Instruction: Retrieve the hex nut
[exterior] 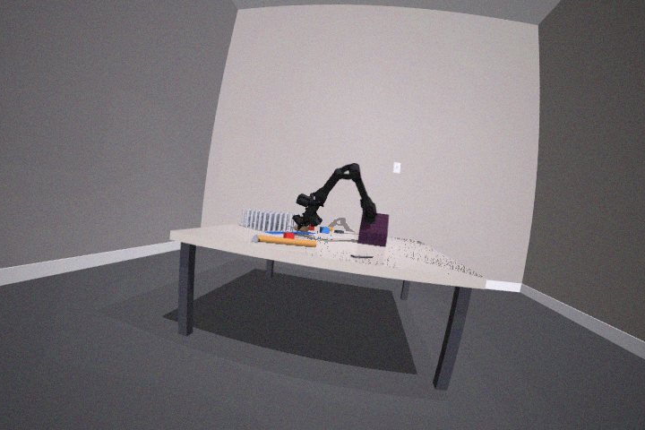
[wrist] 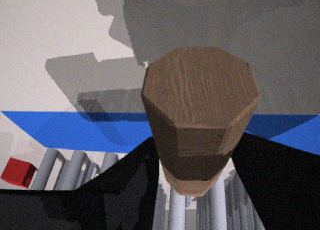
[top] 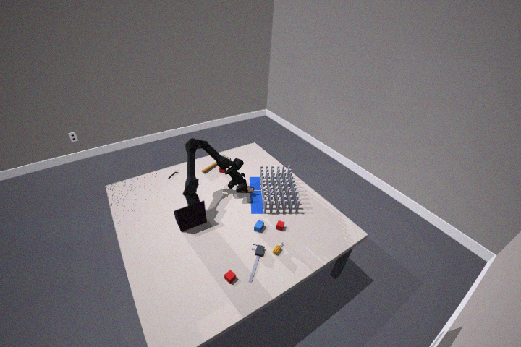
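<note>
My gripper (top: 248, 190) (wrist: 192, 140) is shut on the wooden handle (wrist: 200, 90) of a tool, low at the near edge of the blue taped strip (top: 257, 206) (wrist: 65, 132). The tool's thin pale shaft (top: 257, 190) runs over the strip toward the metal spacers (top: 281, 192) (exterior: 266, 220) (wrist: 72, 170). The spacers stand upright in rows behind the strip. The far end of the tool is hidden among the spacers and behind the handle. I cannot make out the hex nut in any view.
A blue cube (top: 258, 225) and a red cube (top: 280, 225) (wrist: 18, 172) lie beside the field. Farther off are a caliper (top: 259, 250), a yellow-handled tool (top: 276, 249) and another red cube (top: 230, 276). An orange-handled tool (top: 209, 168) (exterior: 288, 241), a red block (exterior: 288, 235) and a hex key (top: 173, 174) (exterior: 362, 256) lie opposite.
</note>
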